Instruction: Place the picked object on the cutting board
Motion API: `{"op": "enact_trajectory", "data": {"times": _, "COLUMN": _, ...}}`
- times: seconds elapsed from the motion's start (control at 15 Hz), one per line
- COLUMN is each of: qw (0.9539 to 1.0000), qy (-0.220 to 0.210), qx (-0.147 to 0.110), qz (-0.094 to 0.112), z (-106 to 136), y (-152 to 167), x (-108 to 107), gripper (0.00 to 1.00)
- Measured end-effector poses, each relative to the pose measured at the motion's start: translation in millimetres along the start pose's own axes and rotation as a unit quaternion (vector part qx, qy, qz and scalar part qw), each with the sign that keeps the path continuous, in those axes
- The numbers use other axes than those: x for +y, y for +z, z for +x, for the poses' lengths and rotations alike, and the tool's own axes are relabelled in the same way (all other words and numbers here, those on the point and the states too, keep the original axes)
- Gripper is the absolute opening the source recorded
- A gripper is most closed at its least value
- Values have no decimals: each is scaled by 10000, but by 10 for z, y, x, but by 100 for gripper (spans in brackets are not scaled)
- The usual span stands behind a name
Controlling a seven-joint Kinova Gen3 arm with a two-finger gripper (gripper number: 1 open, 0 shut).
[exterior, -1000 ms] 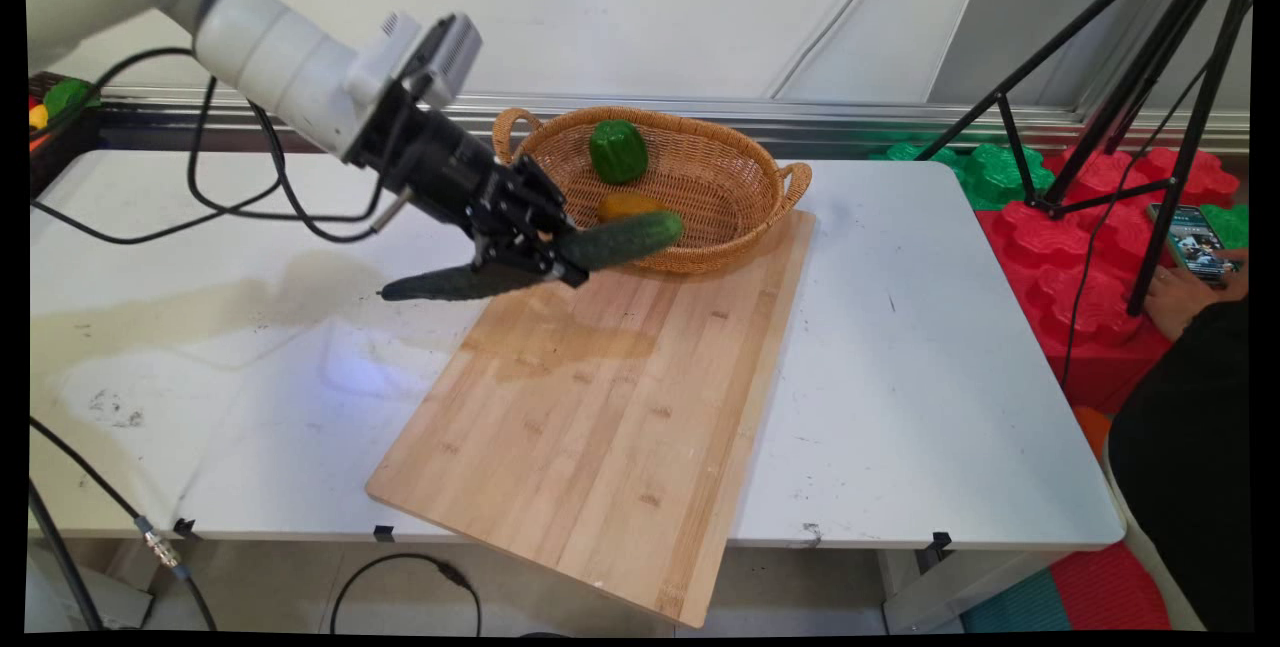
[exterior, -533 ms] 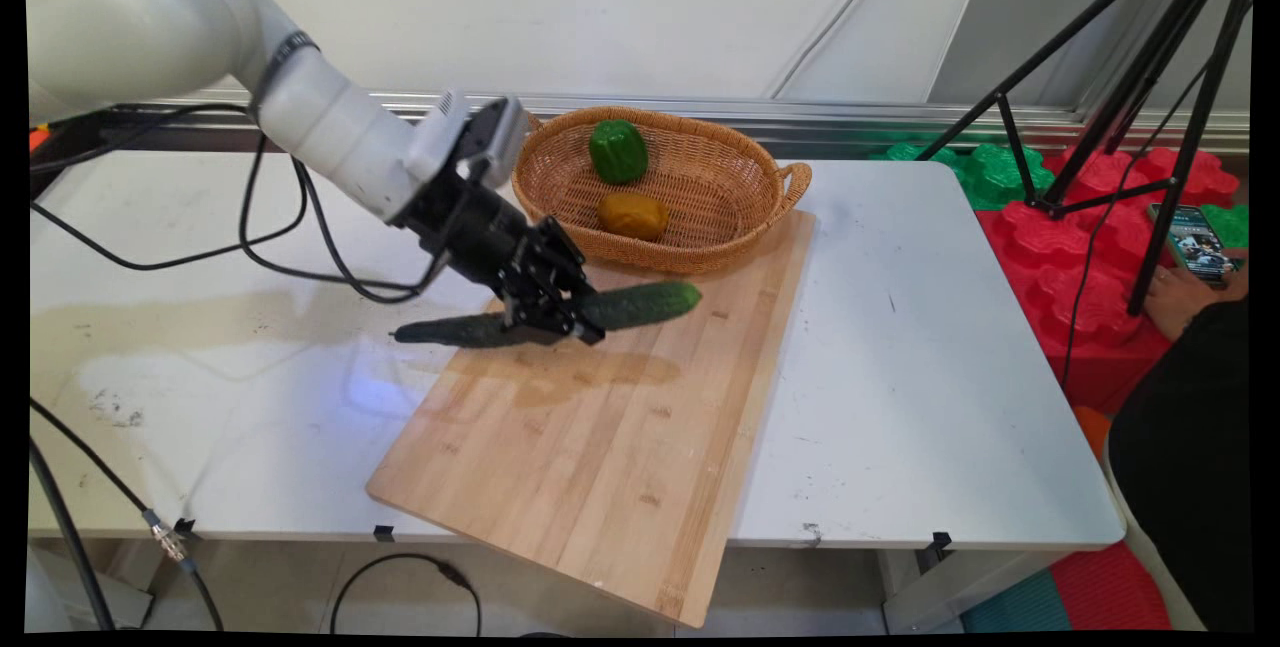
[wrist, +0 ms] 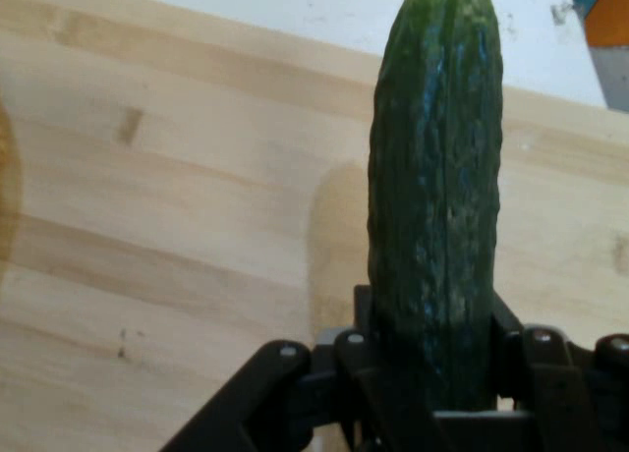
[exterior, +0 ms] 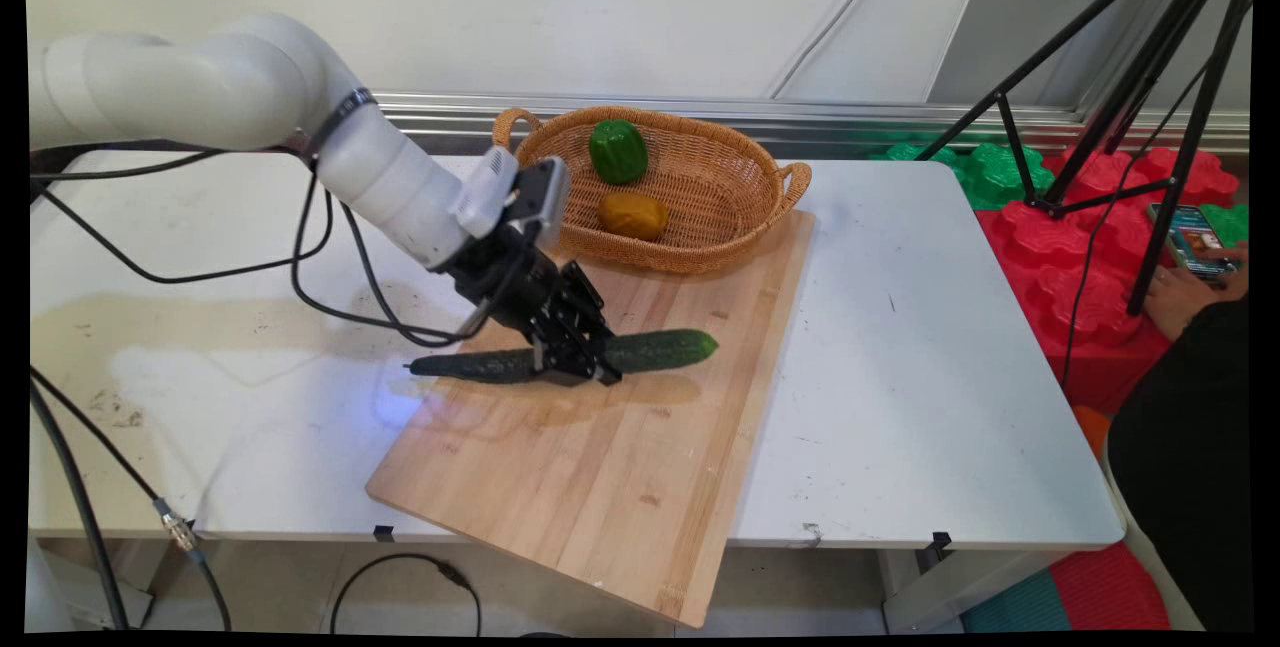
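I brought the gripper [exterior: 578, 367] down from beside the basket [exterior: 740, 177]; it was clamped on the cucumber [exterior: 660, 351], just above the cutting board [exterior: 600, 467].

Gripping a dark green, bumpy-skinned cucumber [exterior: 650, 351] in the black gripper [exterior: 580, 372]. Hovering over a pale striped-grain wooden board [exterior: 600, 467]. Sitting in the tan woven basket [exterior: 700, 182]: a green pepper [exterior: 617, 151], something brownish-yellow [exterior: 632, 215], perhaps a potato.
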Motion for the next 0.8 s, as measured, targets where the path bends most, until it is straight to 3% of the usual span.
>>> {"op": "enact_trajectory", "data": {"times": 0.67, "qw": 9988, "qy": -137, "qx": -471, "qz": 41, "z": -56, "y": 485, "x": 43, "gripper": 0}}
{"op": "enact_trajectory", "data": {"times": 0.73, "qw": 9987, "qy": -149, "qx": -484, "qz": 40, "z": -57, "y": 511, "x": 42, "gripper": 100}}
{"op": "enact_trajectory", "data": {"times": 0.8, "qw": 9987, "qy": -163, "qx": -490, "qz": 39, "z": -59, "y": 525, "x": 43, "gripper": 100}}
